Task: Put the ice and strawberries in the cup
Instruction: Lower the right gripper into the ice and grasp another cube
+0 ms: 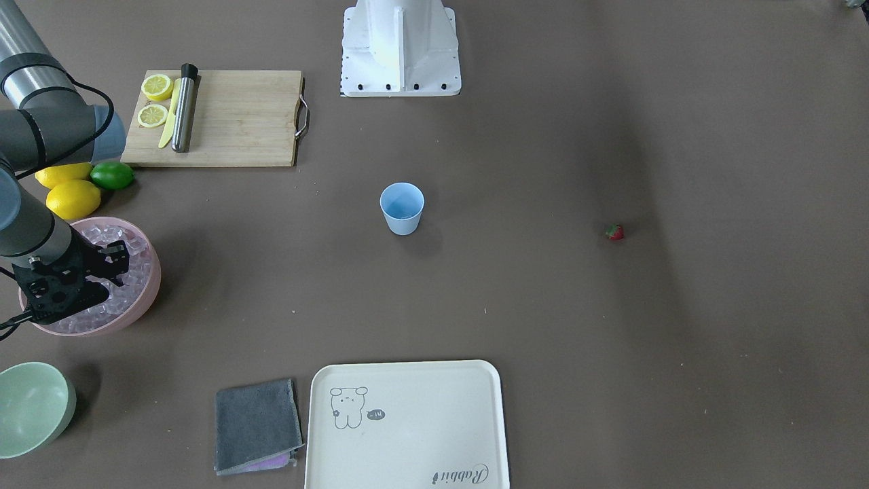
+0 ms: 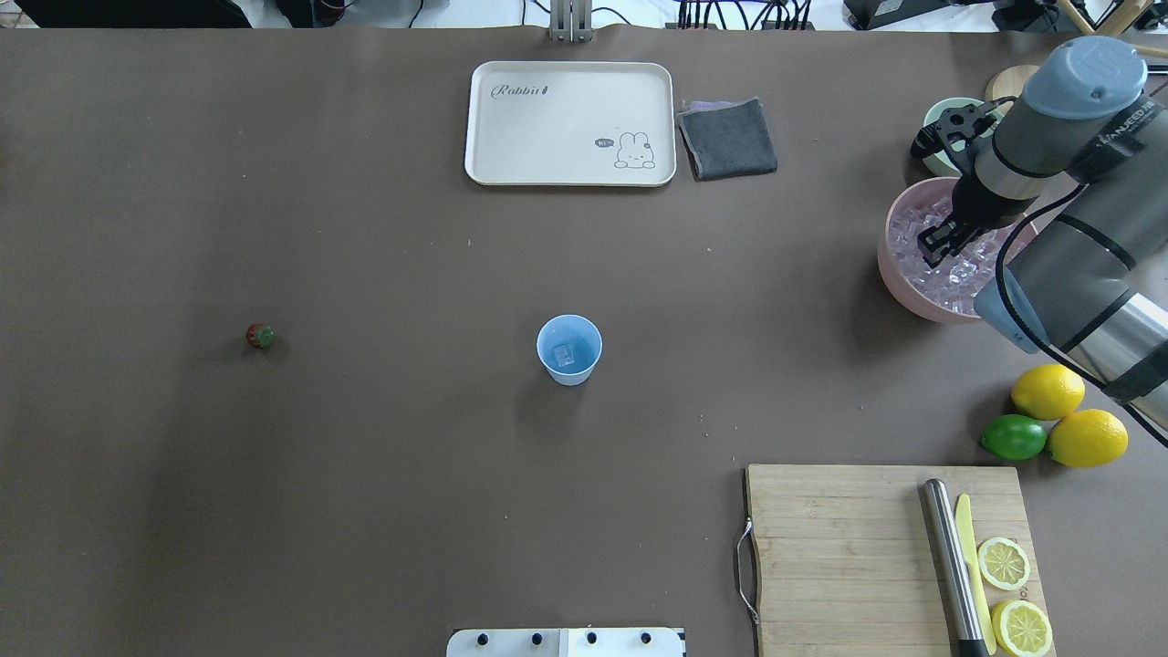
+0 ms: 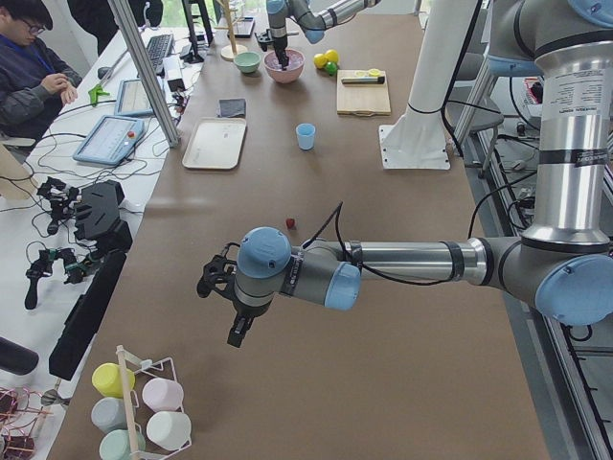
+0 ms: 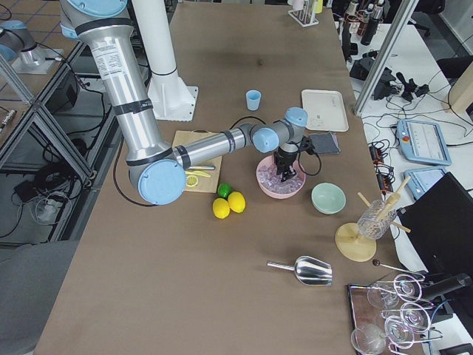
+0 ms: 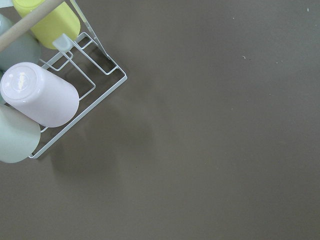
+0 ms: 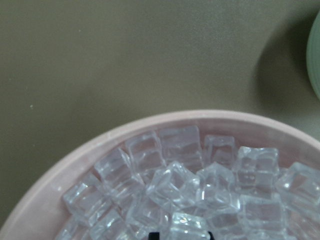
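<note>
The light blue cup (image 2: pixel 569 349) stands mid-table with one ice cube (image 2: pixel 565 352) inside. The strawberry (image 2: pixel 261 336) lies alone on the table, far to the cup's left in the overhead view, and shows in the front view (image 1: pixel 614 232). The pink bowl (image 2: pixel 899 274) is full of ice cubes (image 6: pixel 175 180). My right gripper (image 2: pixel 940 245) is down in this bowl, its fingertips closing on one ice cube (image 6: pixel 187 227). My left gripper (image 3: pixel 235 331) hangs over the table's left end near a mug rack (image 5: pixel 75 100). I cannot tell if it is open or shut.
Two lemons (image 2: pixel 1048 391) and a lime (image 2: pixel 1013 437) lie beside the pink bowl. A cutting board (image 2: pixel 849 547) holds lemon halves, a knife and a steel muddler. A cream tray (image 2: pixel 570 123), grey cloth (image 2: pixel 727 137) and pale green bowl (image 1: pixel 34 407) sit at the far edge.
</note>
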Controlling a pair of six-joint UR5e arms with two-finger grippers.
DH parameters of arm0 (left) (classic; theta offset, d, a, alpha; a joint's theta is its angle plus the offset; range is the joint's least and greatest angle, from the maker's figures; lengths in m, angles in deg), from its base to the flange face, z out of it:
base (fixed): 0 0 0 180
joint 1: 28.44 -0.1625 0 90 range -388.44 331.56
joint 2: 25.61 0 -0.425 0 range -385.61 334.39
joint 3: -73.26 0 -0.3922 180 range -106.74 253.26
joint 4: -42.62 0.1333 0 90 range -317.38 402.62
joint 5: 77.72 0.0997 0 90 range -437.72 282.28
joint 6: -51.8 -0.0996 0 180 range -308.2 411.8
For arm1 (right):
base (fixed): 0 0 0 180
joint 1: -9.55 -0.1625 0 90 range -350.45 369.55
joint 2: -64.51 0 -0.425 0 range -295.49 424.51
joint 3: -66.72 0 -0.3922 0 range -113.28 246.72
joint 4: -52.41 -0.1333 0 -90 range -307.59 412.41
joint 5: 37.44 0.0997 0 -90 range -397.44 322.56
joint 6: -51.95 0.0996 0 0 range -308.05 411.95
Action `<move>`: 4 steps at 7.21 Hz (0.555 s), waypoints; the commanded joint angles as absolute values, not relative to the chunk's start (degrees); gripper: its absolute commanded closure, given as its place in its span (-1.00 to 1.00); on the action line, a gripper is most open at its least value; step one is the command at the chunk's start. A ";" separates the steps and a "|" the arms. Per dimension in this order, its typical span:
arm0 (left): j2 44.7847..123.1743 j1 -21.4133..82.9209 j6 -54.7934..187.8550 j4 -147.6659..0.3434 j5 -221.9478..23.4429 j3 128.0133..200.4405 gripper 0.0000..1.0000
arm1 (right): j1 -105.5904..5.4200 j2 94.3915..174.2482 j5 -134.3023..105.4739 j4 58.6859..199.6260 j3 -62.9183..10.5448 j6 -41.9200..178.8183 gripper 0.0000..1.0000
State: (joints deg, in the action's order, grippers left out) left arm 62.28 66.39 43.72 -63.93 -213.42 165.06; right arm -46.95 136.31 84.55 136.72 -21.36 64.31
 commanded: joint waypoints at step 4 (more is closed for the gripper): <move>62.28 66.22 43.71 -63.99 -213.33 164.84 -0.97 | -51.35 133.78 84.99 148.49 -30.61 63.55 1.00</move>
